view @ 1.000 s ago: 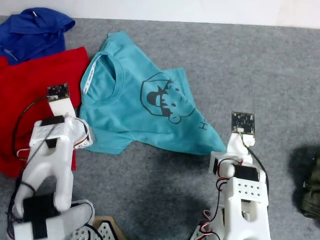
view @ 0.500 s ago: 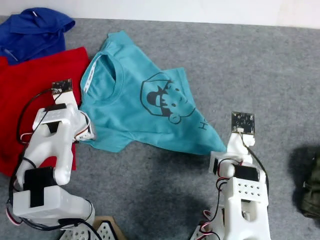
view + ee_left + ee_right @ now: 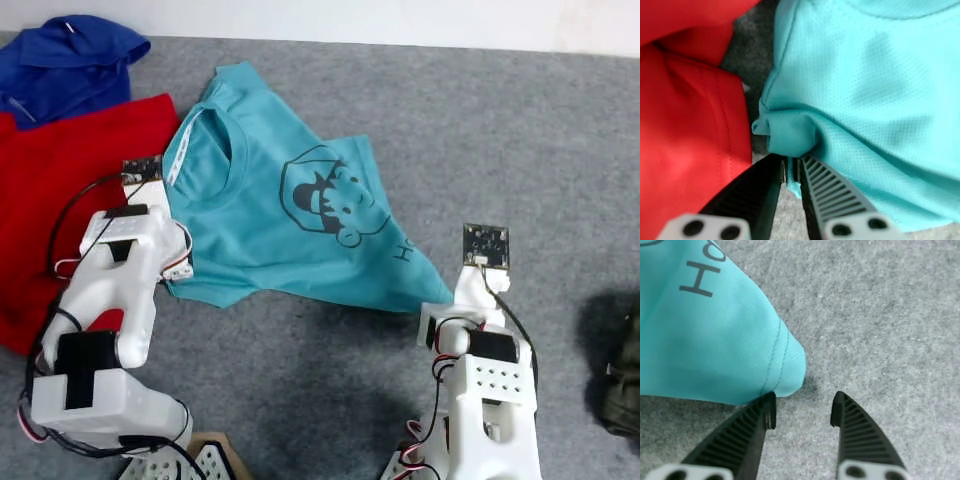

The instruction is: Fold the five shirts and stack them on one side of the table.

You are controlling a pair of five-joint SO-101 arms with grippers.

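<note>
Worryingly, the left gripper (image 3: pixel 790 172), fingers (image 3: pixel 762 187) closed, pinches only a thin bunch of teal T-shirt (image 3: pixel 865 100) and could slip; the right gripper (image 3: pixel 802 410) holds its fingers open beside the hem (image 3: pixel 785 370).

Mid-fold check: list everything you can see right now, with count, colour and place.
teal short-sleeved shirt with a dark print: 1, teal, spread mid-table
red cloth shirt: 1, red, left of the teal one
blue cloth shirt: 1, blue, far left corner
dark olive cloth bundle: 1, olive, right edge
grey carpeted table: 1, grey, under everything
left gripper: 1, black, shut on teal sleeve
right gripper: 1, black, open at teal hem corner
</note>
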